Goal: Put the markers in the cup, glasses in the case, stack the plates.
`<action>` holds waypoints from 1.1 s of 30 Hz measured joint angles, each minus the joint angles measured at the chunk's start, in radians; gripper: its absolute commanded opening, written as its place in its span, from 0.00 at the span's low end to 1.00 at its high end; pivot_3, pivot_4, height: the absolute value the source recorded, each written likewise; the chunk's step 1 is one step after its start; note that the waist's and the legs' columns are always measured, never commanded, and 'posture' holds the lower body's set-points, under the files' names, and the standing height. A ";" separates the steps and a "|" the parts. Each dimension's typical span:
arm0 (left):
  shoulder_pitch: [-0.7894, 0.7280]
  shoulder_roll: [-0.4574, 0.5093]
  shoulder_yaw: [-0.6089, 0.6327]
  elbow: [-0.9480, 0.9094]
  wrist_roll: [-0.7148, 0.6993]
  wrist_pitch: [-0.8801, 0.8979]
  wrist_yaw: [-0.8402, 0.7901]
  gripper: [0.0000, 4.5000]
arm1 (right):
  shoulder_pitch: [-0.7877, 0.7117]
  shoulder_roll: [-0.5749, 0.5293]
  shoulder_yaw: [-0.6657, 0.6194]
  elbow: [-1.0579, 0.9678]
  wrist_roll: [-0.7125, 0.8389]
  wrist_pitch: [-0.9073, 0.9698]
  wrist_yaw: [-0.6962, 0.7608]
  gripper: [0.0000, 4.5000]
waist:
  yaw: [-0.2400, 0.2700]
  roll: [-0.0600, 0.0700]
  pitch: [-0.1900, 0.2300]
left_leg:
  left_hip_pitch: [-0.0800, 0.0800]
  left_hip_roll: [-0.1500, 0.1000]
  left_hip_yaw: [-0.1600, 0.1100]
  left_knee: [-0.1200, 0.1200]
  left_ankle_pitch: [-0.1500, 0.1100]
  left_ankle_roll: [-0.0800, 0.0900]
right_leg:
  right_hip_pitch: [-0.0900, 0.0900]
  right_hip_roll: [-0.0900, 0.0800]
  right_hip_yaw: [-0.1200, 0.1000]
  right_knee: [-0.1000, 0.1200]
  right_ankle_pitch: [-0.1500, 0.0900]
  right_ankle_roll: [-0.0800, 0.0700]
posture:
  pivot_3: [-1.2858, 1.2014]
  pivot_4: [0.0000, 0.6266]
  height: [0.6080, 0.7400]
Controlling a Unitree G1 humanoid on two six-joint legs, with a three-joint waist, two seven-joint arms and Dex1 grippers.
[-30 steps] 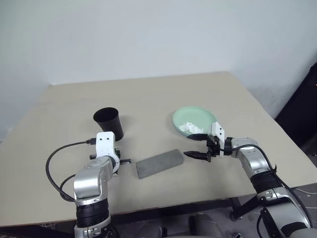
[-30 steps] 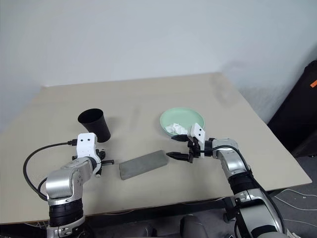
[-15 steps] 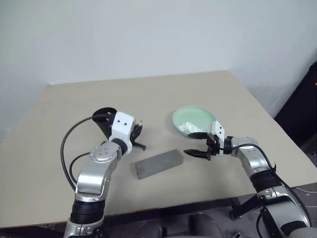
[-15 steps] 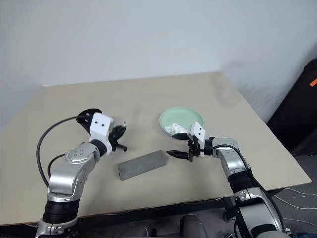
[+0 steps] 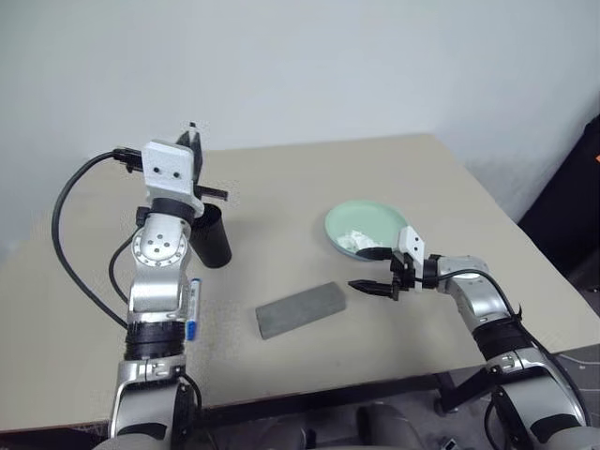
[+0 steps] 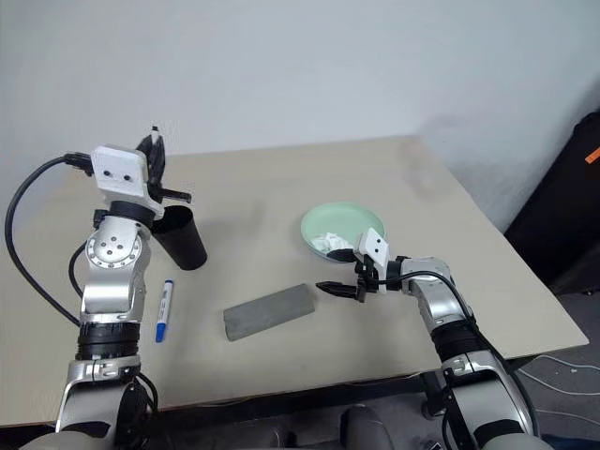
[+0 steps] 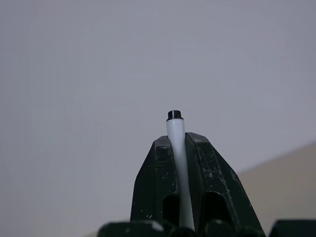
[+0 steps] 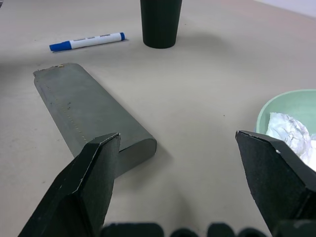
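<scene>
Far left: left gripper (image 7: 177, 148) raised above the black cup (image 5: 210, 236), fingers (image 7: 157, 168) clamped on a white marker (image 7: 177, 148) with a black tip, pointing upward. Below, on the desk (image 5: 309, 178) beside the cup: a blue-capped marker (image 5: 191, 307), lying flat. Middle: grey case (image 5: 301, 309), lid down, well apart from the cup. Right: right gripper (image 5: 368, 277) hovering between case and mint green plate (image 5: 380, 217), fingers spread wide, holding nothing; crumpled white tissue (image 5: 354, 242) in the plate.

Likely trouble: marker held tip-up and off the cup's mouth, so release without tilting down could drop it onto the desk or knock the cup over.

Left wrist view confirms the pinch on the marker; head views give the cup's position beneath. Right wrist view reveals the wide gap between fingers.
</scene>
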 measured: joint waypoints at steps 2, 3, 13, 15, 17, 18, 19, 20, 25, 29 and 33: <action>-0.028 0.010 0.011 0.122 0.003 -0.085 0.012 0.00 | -0.001 0.000 0.000 0.000 -0.001 -0.005 -0.003 0.90 | 0.002 0.000 0.000 | 0.000 0.000 0.000 0.000 0.000 0.000 | 0.000 0.000 0.000 -0.001 0.001 -0.001 | 0.52 0.00 1.00; -0.037 0.010 0.014 0.168 0.003 -0.120 0.016 0.00 | -0.001 0.000 0.000 0.000 -0.002 -0.006 -0.004 0.90 | 0.003 0.000 0.000 | 0.000 0.000 0.000 0.000 0.000 0.000 | 0.000 0.000 0.000 -0.002 0.001 -0.001 | 0.52 0.00 1.00; -0.106 -0.001 -0.003 0.436 0.003 -0.314 0.014 0.59 | -0.001 -0.004 -0.001 0.000 -0.002 -0.007 -0.014 0.90 | 0.003 -0.001 -0.001 | -0.003 0.001 0.002 -0.001 0.002 -0.003 | 0.000 0.001 0.000 -0.014 0.008 -0.001 | 0.52 0.00 1.00; -0.107 -0.001 -0.011 0.451 0.003 -0.325 0.012 0.72 | -0.001 -0.008 -0.001 -0.001 -0.002 -0.007 -0.016 0.90 | 0.003 -0.001 -0.001 | -0.003 0.001 0.002 -0.002 0.002 -0.003 | 0.000 0.001 0.000 -0.014 0.009 -0.003 | 0.52 0.00 1.00; -0.107 -0.001 -0.012 0.458 0.002 -0.328 0.010 0.72 | -0.001 -0.014 -0.001 -0.001 -0.002 -0.007 -0.017 0.90 | 0.003 -0.001 -0.001 | -0.003 0.001 0.002 -0.002 0.002 -0.003 | 0.000 0.001 -0.001 -0.014 0.010 -0.004 | 0.52 0.00 1.00; -0.107 -0.001 -0.012 0.458 0.001 -0.327 0.008 0.72 | -0.001 -0.015 -0.001 -0.001 -0.002 -0.007 -0.017 0.90 | 0.003 -0.001 -0.001 | -0.003 0.001 0.002 -0.002 0.002 -0.002 | 0.000 0.001 -0.001 -0.014 0.010 -0.004 | 0.52 0.00 1.00; -0.107 -0.001 -0.012 0.457 -0.002 -0.325 0.003 0.72 | -0.001 -0.015 -0.001 -0.001 -0.002 -0.007 -0.018 0.90 | 0.003 -0.001 -0.001 | -0.003 0.001 0.002 -0.002 0.002 -0.001 | 0.000 0.001 0.000 -0.014 0.009 -0.002 | 0.52 0.00 1.00; -0.107 -0.001 -0.012 0.452 -0.009 -0.315 -0.006 0.72 | -0.001 -0.015 -0.001 -0.001 -0.002 -0.007 -0.018 0.90 | 0.003 -0.001 -0.001 | -0.003 0.001 0.003 -0.002 0.001 0.000 | 0.000 0.001 0.000 -0.014 0.008 -0.001 | 0.52 0.00 1.00; -0.063 -0.004 -0.014 0.263 -0.124 -0.162 -0.131 0.72 | -0.001 -0.013 -0.001 -0.001 -0.002 -0.007 -0.024 0.90 | 0.001 -0.001 -0.001 | -0.003 0.002 0.003 -0.002 0.000 0.002 | 0.000 0.001 0.000 -0.014 0.008 -0.001 | 0.52 0.00 1.00; 0.017 -0.012 -0.014 0.062 -0.252 0.009 -0.216 0.72 | -0.001 -0.011 -0.001 0.000 -0.002 -0.007 -0.024 0.90 | -0.002 -0.001 -0.001 | -0.003 0.002 0.004 -0.002 0.000 0.002 | 0.000 0.001 0.001 -0.013 0.008 -0.002 | 0.52 0.00 1.00; 0.181 0.053 -0.016 -0.216 -0.435 0.236 -0.366 0.72 | -0.003 -0.004 0.001 0.002 -0.003 -0.009 -0.024 0.90 | -0.009 0.000 -0.001 | -0.003 0.004 0.005 -0.003 -0.001 0.002 | 0.000 0.003 0.001 -0.013 0.008 -0.002 | 0.52 0.00 1.00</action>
